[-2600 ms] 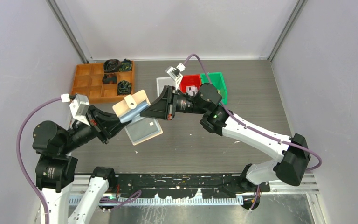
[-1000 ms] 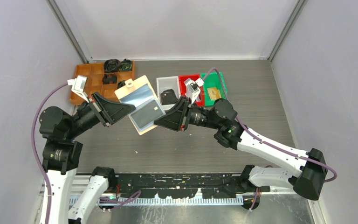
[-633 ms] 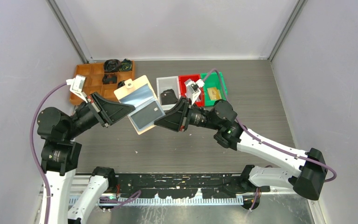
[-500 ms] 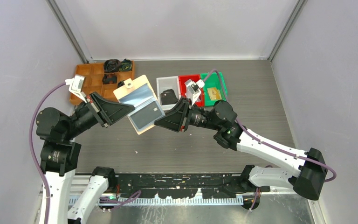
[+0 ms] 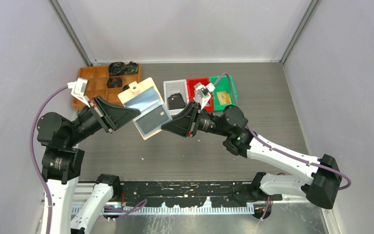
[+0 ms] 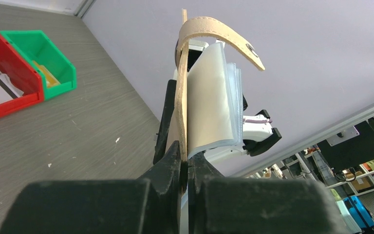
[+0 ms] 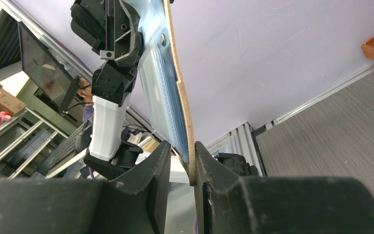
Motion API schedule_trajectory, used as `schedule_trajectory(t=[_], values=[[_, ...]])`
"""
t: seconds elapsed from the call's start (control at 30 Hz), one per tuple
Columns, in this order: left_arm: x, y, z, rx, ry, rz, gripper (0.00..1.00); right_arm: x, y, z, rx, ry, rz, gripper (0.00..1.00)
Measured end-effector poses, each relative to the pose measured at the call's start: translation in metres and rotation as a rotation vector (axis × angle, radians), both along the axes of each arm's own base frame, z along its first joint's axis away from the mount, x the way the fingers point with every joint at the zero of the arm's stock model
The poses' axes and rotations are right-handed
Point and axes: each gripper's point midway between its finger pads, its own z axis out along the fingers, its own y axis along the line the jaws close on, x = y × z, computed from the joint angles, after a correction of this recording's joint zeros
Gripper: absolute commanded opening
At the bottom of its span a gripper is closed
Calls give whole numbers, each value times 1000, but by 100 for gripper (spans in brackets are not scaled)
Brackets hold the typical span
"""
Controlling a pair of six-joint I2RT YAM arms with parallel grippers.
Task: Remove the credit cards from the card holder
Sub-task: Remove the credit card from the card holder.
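**Two grips on the wallet, none on a card**

The card holder (image 5: pixel 143 92) is hanging open in the air over the back-left part of the table (image 5: pixel 272 97), between the wooden tray (image 5: pixel 90 85) and the white bin (image 5: pixel 168 87), and it is touching neither. The left gripper (image 5: pixel 135 112) is clamping tight on the edge of the tan cover. The right gripper (image 5: pixel 165 127) is pinching the opposite edge, its jaws closing over the cover and the blue pockets together. A dark credit card (image 5: pixel 153 119) is sitting in the pocket nearest the right gripper.

The risk, as I am judging it, is that the right jaws are squeezing the pocket and cover rather than the card alone. Any pull would then be dragging the whole holder, straining its seams or tugging it out of the left grip. If either grip slips, the holder will be swinging down on one edge, and the cards may be sliding loose onto the table.
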Motion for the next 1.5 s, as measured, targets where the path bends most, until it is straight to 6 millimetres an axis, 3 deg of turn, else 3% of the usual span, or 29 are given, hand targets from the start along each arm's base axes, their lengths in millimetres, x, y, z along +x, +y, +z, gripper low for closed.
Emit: schedule_trajectory(t=[0.47, 0.6, 0.73, 0.97, 1.3, 1.5], values=[[2, 0, 5, -3, -5, 1, 0, 29, 4, 4, 41, 21, -135, 26], [2, 0, 6, -5, -8, 0, 0, 36, 3, 9, 69, 25, -171, 31], [1, 0, 10, -8, -22, 0, 0, 39, 6, 12, 98, 32, -173, 43], [-1, -1, 11, -2, -33, -7, 0, 22, 11, 16, 130, 43, -55, 60], [-3, -1, 10, 10, -46, -19, 0, 4, 7, 57, 197, -1, 42, 61], [-7, -3, 7, 23, -60, -39, 0, 9, 15, 63, 194, -2, 44, 56]])
